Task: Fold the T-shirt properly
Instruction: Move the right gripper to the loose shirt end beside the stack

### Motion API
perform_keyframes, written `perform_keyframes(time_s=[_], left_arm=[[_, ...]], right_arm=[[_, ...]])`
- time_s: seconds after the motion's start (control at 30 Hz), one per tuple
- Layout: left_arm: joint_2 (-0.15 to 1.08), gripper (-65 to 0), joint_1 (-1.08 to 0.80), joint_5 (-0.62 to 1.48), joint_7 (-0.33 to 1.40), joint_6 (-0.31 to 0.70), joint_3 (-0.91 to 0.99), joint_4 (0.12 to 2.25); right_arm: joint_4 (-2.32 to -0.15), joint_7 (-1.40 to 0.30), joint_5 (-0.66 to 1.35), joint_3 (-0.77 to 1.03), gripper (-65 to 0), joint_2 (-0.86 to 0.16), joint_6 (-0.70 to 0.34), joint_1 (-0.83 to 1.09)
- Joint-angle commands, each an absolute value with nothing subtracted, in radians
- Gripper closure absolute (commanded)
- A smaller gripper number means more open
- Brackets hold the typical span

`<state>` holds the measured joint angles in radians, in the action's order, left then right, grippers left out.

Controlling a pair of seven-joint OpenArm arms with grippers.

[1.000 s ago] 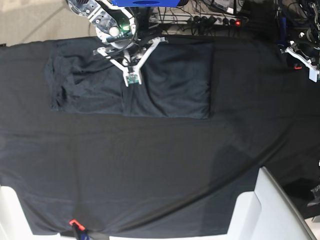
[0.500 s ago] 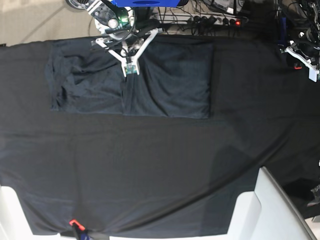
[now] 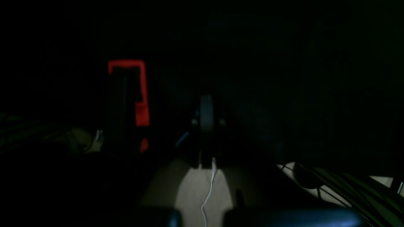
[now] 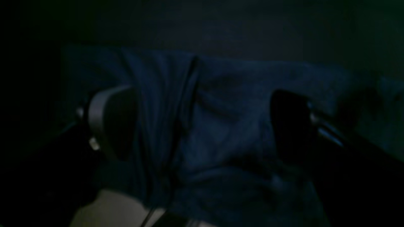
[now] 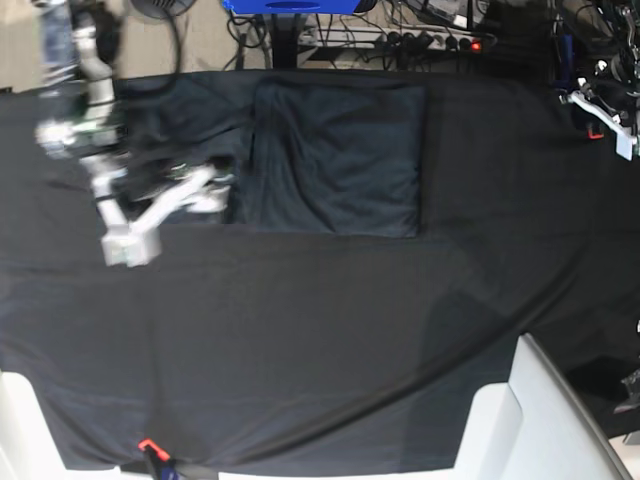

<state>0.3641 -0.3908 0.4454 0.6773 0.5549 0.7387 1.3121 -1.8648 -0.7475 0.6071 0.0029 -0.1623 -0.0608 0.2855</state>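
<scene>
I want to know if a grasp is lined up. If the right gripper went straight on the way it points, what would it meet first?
Probably the T-shirt: its creased cloth fills the gap between the right gripper's open jaws. Depth is unclear.

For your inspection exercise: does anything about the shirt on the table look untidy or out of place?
Yes. The T-shirt is flat and square on its right half, but its left part, by the open right gripper, is bunched and creased, so the fold looks uneven. Nothing looks spilled or damaged.

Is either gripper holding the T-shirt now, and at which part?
Nothing is held. The right gripper is open over the T-shirt, with cloth between its fingers but not pinched. The left gripper is shut and off the shirt.
</scene>
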Motion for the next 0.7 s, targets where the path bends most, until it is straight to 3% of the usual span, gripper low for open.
perform_keyframes(time_s=[0.0,0.17,0.37,0.67], left_arm=[[0.384,0.0,-0.381,0.460,0.657,0.559,0.746,1.317],[0.384,0.0,-0.374,0.460,0.657,0.559,0.745,1.310],[0.383,0.0,-0.374,0.460,0.657,0.559,0.745,1.310],[0.383,0.0,-0.374,0.460,0.657,0.559,0.745,1.310]], right_arm=[[-1.851,-0.728,0.653,0.082,-62.9,-0.174,-0.101,0.280],[-1.603,-0.822,0.828,0.387,-59.1,-0.197,-0.295,0.237],[-1.420,-0.946,0.826,0.532,-59.3,-0.203,-0.575,0.197],[-1.256,-0.928,0.823,0.529,-59.6,-0.232,-0.588,0.188]])
